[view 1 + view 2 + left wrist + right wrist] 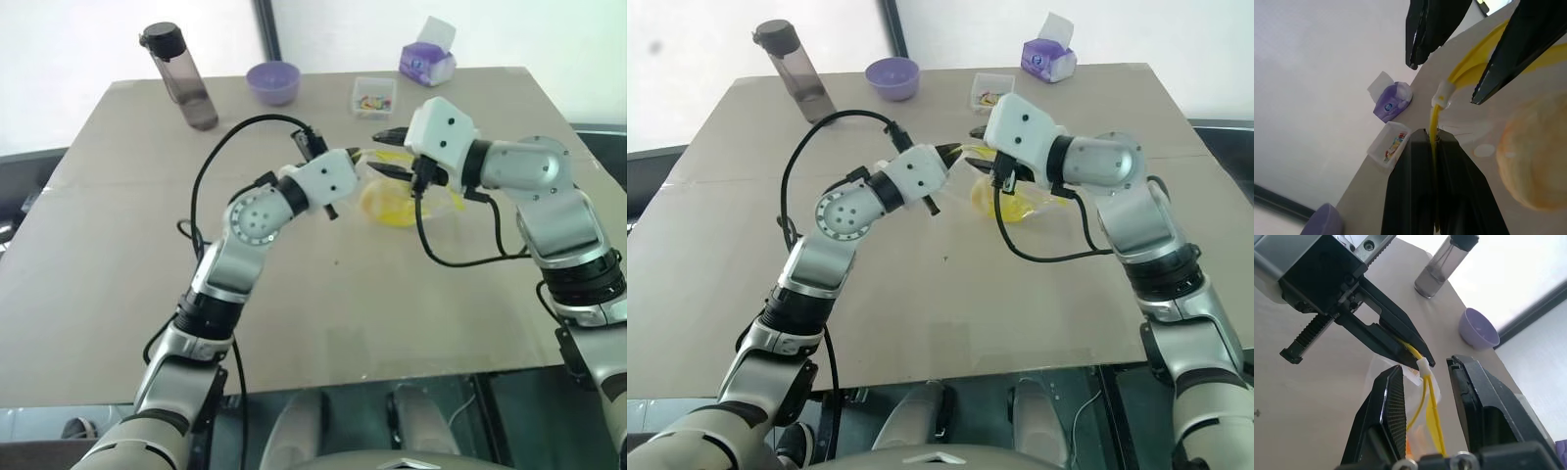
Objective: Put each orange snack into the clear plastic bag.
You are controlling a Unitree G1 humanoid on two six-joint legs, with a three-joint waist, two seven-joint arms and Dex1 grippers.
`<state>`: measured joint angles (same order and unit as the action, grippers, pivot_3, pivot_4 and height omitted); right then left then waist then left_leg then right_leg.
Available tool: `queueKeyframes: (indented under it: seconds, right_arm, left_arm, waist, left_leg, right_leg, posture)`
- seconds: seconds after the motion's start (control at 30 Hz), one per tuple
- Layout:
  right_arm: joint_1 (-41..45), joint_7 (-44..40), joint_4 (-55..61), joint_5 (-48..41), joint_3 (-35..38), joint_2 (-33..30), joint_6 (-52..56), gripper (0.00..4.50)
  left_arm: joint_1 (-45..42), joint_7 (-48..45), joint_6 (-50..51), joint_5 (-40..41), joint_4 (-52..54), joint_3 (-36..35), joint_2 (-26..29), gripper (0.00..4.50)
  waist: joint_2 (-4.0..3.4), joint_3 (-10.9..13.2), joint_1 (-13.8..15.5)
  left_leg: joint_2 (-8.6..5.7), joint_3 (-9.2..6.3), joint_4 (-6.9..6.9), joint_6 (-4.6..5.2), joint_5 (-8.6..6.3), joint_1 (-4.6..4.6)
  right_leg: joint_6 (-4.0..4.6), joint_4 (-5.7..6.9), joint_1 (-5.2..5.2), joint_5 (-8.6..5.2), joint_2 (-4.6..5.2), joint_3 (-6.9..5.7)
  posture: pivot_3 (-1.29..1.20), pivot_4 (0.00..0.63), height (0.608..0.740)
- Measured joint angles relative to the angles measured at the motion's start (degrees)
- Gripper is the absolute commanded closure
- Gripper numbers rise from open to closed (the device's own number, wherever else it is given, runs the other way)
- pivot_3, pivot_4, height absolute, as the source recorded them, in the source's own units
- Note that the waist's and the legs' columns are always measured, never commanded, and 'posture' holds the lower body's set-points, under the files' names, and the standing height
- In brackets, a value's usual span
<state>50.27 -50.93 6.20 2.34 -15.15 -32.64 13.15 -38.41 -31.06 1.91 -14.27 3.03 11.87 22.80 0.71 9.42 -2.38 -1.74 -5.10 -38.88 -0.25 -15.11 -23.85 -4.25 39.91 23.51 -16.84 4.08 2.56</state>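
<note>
**One bun in the bag, both grippers at its yellow edge**

One orange snack lies inside the clear plastic bag, which rests on the brown table between the two arms. Its rounded, pale orange side shows through the crinkled film, and it sits below the bag's yellow strip.

The left gripper is clamped tight on that strip: its two black fingers meet with the yellow edge pinched between them, right beside the small white slider on the strip. The right gripper stands just across from it with its jaws partly apart. The strip and the slider run through the gap between its fingers, and whether either finger touches the strip I cannot tell; it has no hold on it. The tips of the two grippers are close to each other above the bag.

Beyond the bag, toward the far edge of the table, a small clear box with coloured bits sits nearest. A purple tissue pack is beside that box at the far edge, a purple bowl lies on the box's other side, and a dark drinking bottle stands upright past the bowl, near the table's far left corner.
</note>
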Motion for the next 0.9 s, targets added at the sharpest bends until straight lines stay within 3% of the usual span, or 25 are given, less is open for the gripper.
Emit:
queueKeyframes:
  seconds: [0.67, 0.7, 0.77, 0.9]
  right_arm:
    - [0.00, 0.02, -0.87, 1.70, 0.00, 1.15, -1.30, 2.89]
    - [0.00, 0.00, -0.87, 1.65, 0.00, 1.24, -1.29, 3.46]
    - [0.00, -0.02, -0.87, 1.66, 0.00, 1.40, -1.29, 4.14]
    - [0.00, 0.10, -0.87, 1.82, 0.01, 1.43, -1.29, 4.14]
  left_arm:
    - [0.43, -0.02, -0.01, 1.02, 0.43, -0.04, 0.27, 4.50]
    - [0.42, -0.03, -0.01, 1.02, 0.43, -0.04, 0.25, 4.50]
    - [0.42, -0.03, -0.01, 1.02, 0.43, -0.03, 0.20, 4.50]
    - [0.42, -0.04, -0.01, 1.02, 0.43, -0.03, 0.19, 4.50]
  waist:
    - [0.00, 0.00, -0.01]
    - [0.00, 0.00, -0.02]
    - [0.00, 0.00, -0.02]
    - [0.00, 0.00, -0.02]
  left_leg:
    - [0.00, 0.00, 0.00, 0.00, 0.00, 0.00]
    - [0.00, 0.00, 0.00, 0.00, 0.00, 0.00]
    - [0.00, 0.00, 0.00, 0.00, 0.00, 0.00]
    - [0.00, 0.00, 0.00, 0.00, 0.00, 0.00]
  right_leg:
    - [0.00, 0.00, 0.00, 0.00, 0.00, 0.00]
    - [0.00, 0.00, 0.00, 0.00, 0.00, 0.00]
    - [0.00, 0.00, 0.00, 0.00, 0.00, 0.00]
    - [0.00, 0.00, 0.00, 0.00, 0.00, 0.00]
  posture:
    - [0.00, 0.150, 0.740]
    - [0.00, 0.150, 0.740]
    - [0.00, 0.150, 0.740]
    - [0.00, 0.150, 0.740]
